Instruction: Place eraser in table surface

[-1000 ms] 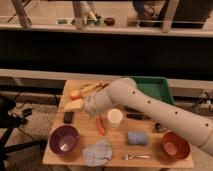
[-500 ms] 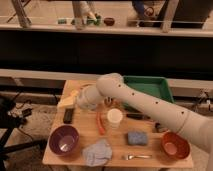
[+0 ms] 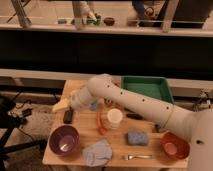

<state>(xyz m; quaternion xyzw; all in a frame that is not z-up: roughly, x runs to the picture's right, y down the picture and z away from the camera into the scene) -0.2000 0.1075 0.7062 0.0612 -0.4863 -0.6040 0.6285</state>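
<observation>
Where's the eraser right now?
In the camera view, the eraser lies on the table surface near its left edge, behind the purple bowl, with the tool just up-left of it.

Likely a lab, railing (image 3: 130, 31) behind, pincer (image 3: 62, 106) at edge of table (image 3: 116, 145)

A single camera looks steeply down on the whole light tan wooden tabletop (image 3: 85, 125) from above its near long edge, moderately close, facing the dark wall beyond; the gripper (image 3: 64, 104), jaws apart, hangs over the tabletop's left edge
</observation>
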